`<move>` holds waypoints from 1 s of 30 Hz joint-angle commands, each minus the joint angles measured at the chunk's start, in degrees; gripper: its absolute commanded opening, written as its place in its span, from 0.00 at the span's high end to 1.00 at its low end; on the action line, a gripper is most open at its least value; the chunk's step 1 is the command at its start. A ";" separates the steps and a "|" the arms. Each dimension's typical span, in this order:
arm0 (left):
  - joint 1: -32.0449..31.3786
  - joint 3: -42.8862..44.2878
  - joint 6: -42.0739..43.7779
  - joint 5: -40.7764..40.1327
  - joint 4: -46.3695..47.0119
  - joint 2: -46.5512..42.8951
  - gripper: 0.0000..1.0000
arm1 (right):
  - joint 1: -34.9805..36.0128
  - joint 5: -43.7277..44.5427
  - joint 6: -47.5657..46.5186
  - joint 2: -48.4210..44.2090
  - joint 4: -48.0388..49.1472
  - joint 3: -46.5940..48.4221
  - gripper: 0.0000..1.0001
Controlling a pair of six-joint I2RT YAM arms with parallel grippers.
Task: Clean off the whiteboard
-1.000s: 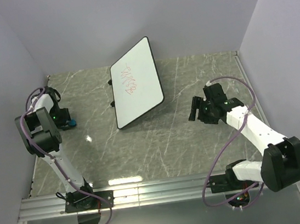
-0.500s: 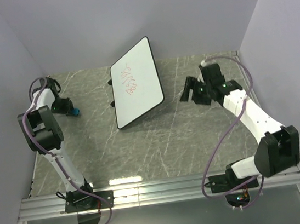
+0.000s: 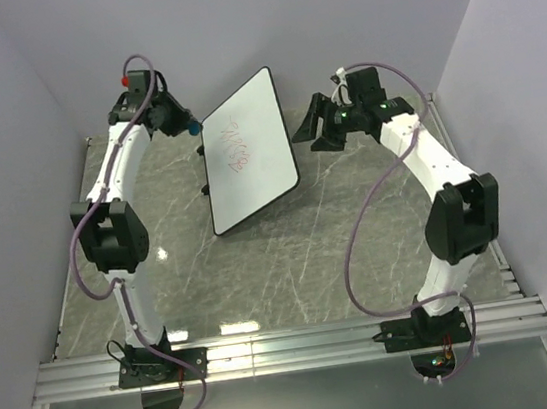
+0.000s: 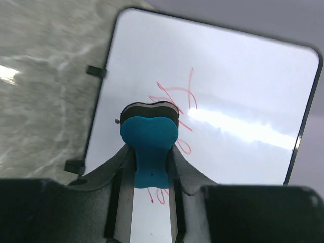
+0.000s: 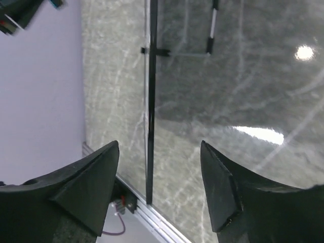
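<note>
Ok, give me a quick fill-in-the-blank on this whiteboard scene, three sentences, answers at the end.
1. The left gripper is shut on a small ____ eraser.
2. The whiteboard bears scribbles in ____ ink.
3. The right gripper is ____; in its wrist view the board's black rim shows between its fingers.
Missing words: blue; red; open.

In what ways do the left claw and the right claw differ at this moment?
The left claw is shut on the blue eraser; the right claw is open and holds nothing. The left claw is by the whiteboard's left side, the right claw by its right side. Both are near the whiteboard.
</note>
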 commanded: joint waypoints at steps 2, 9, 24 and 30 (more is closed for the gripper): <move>-2.26 1.88 3.72 10.29 2.58 3.25 1.00 | 0.15 -5.01 2.66 6.97 1.85 9.07 0.26; -7.70 2.84 2.48 13.48 5.05 6.15 1.00 | 1.11 -3.17 3.36 14.63 -1.42 19.46 0.25; -14.13 -4.17 5.81 15.59 3.91 1.32 1.00 | 5.77 -4.76 -1.29 22.11 -6.33 21.04 0.90; -13.34 -12.51 7.40 13.31 -0.13 0.44 1.00 | 4.98 -4.58 -1.65 22.29 -8.01 22.88 0.95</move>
